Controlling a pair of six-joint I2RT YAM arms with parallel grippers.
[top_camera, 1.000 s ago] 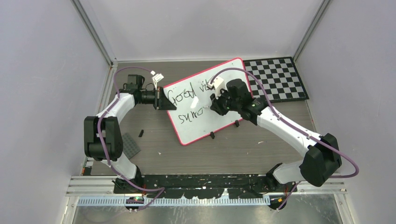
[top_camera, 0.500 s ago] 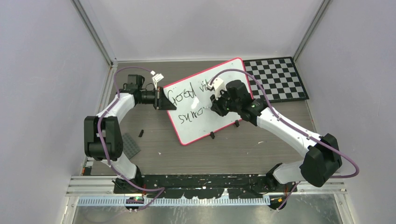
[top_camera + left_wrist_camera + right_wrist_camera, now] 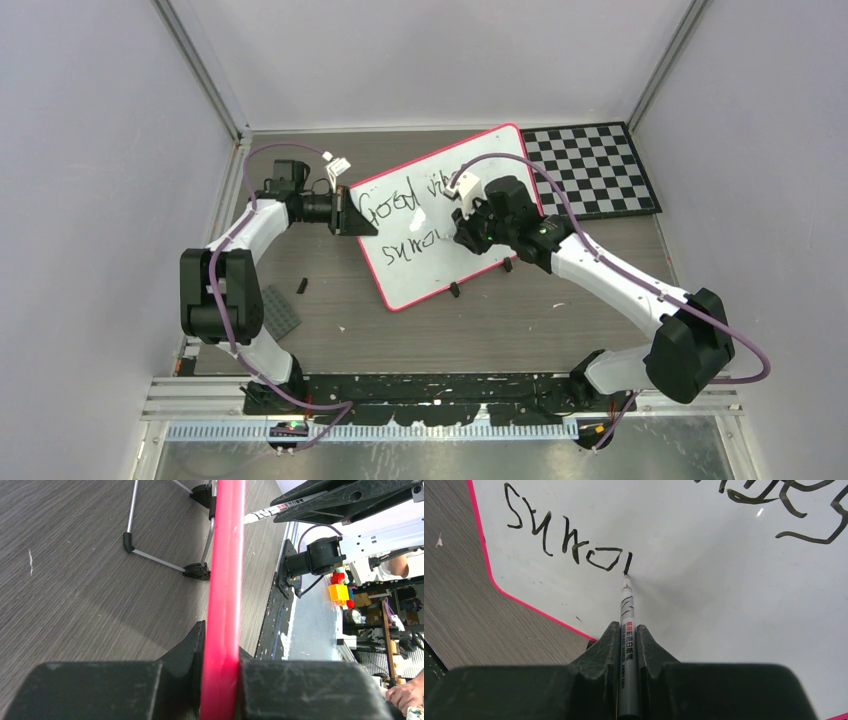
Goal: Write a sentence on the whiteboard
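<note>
At mid-tabletop the whiteboard stands propped. The left jaws clamp its pink left rim. The right jaws pinch a marker, its tip touching the sentence at the second line's end, with bare board beyond.

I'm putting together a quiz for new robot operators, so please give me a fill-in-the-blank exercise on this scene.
1. The right gripper is shut on a ____ whose tip touches the whiteboard.
2. The whiteboard's red rim is clamped in the ____.
3. The sentence stands in ____ lines.

Missing words: marker; left gripper; two.
</note>
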